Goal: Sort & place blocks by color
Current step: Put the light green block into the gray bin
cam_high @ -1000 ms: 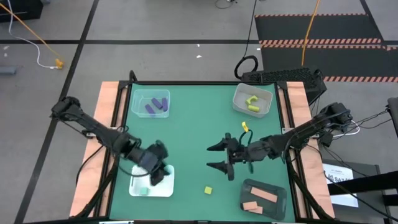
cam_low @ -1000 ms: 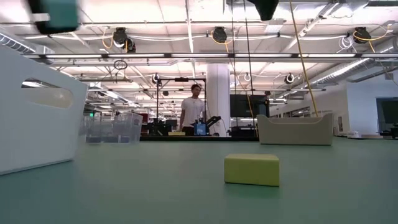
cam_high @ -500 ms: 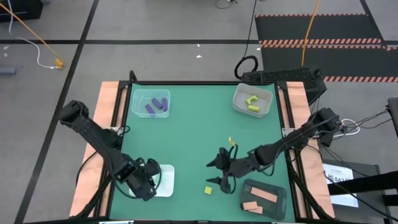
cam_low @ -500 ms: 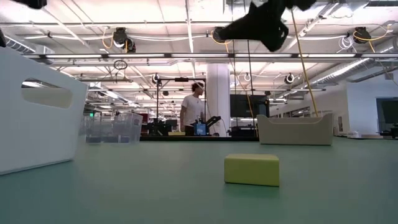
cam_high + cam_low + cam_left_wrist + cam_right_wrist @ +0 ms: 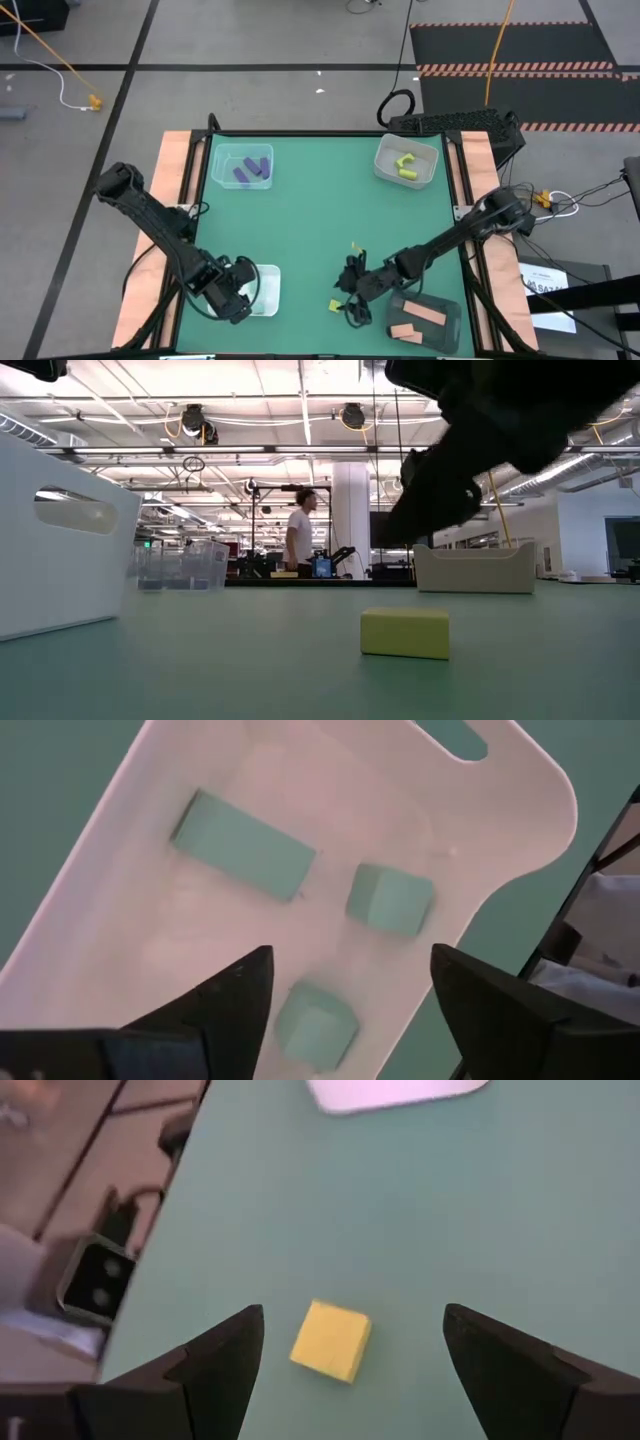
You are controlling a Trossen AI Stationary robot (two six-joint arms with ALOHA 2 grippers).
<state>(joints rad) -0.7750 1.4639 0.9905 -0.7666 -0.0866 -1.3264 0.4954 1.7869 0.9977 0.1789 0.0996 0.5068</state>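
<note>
Low over the green table point(image 5: 300, 215), the right gripper point(image 5: 350, 303) reaches fingers spread just beside the yellow block point(image 5: 335, 305); the left gripper point(image 5: 240, 300), empty with jaws parted, hangs above three mint blocks point(image 5: 243, 845) in the white tray point(image 5: 268, 290).

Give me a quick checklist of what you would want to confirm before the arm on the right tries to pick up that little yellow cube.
1. Right gripper jaws open: ok, they stand wide apart in its wrist view.
2. Yellow cube lined up with the gap between the jaws: ok, though it sits somewhat toward one jaw.
3. Table around the cube free of other things: ok, only bare green surface next to it.
4. Yellow tub ready to receive it: ok, it already holds yellow pieces.
5. Left gripper out of the way: ok, it hangs open over the white tray with three mint blocks.
6. Height of the jaws above the cube: still too high to grasp it.
</note>
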